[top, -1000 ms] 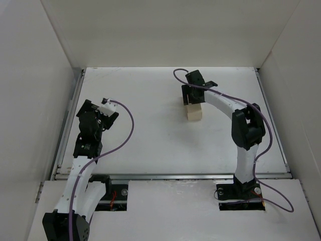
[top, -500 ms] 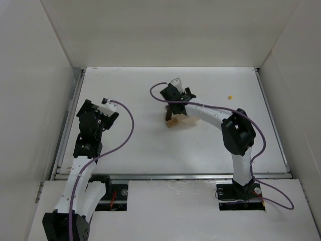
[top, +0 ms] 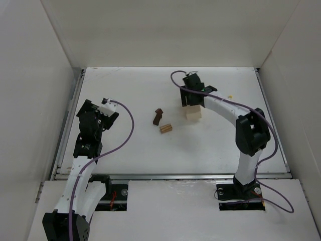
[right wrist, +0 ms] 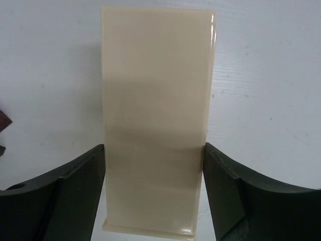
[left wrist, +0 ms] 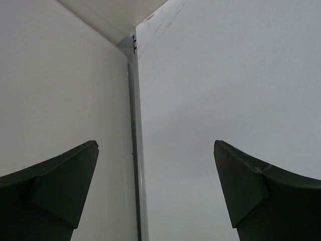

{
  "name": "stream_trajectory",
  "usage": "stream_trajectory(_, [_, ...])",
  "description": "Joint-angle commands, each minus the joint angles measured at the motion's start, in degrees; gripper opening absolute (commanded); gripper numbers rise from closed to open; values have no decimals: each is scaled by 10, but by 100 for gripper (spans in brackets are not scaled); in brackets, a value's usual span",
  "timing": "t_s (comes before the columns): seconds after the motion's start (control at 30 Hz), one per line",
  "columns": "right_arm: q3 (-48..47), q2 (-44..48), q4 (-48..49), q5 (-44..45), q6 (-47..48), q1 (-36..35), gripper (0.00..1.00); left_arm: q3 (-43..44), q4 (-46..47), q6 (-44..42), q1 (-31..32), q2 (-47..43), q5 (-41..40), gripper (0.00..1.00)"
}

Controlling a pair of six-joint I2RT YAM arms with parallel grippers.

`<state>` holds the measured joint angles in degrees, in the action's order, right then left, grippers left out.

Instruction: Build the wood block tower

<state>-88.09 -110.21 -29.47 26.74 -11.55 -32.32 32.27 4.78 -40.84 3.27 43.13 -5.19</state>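
Note:
The wood block tower is not stacked: a dark reddish-brown piece (top: 158, 116) and a small light brown block (top: 166, 128) lie apart on the table, left of the pale cream box (top: 193, 113). My right gripper (top: 190, 100) is shut on the cream box (right wrist: 156, 75), one finger (right wrist: 75, 186) against each long side. A sliver of the dark piece (right wrist: 3, 123) shows at the left edge of the right wrist view. My left gripper (top: 106, 118) is open and empty near the table's left edge, its fingers (left wrist: 60, 175) spread wide over bare table.
A tiny yellow bead (top: 229, 97) lies right of the right gripper. White walls (top: 40, 100) enclose the table. A metal rail (left wrist: 135, 150) runs along the left edge, just under my left gripper.
My right arm swung left with the box, then back right to its earlier spot. The two wooden pieces now lie on the table left of the box. The left arm has not moved.

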Motion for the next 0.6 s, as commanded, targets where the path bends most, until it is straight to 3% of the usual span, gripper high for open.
stream_trajectory(0.0, [20, 60, 78, -198, -27, 75, 26, -1, 8, 3, 2, -10, 4, 100])
stream_trajectory(0.27, [77, 37, 128, -477, -60, 174, 26, -1, 8, 8, 2, -10, 4, 100])
stream_trajectory(0.43, [129, 17, 193, -594, -117, 232, 26, -1, 8, 8, 2, -10, 4, 100])
stream_trajectory(0.5, [136, 5, 204, -622, -128, 242, 29, -1, 8, 8, 2, -10, 4, 100])
stream_trajectory(0.57, [142, 5, 210, -628, -128, 251, 43, -1, 8, 8, 2, -10, 4, 100])
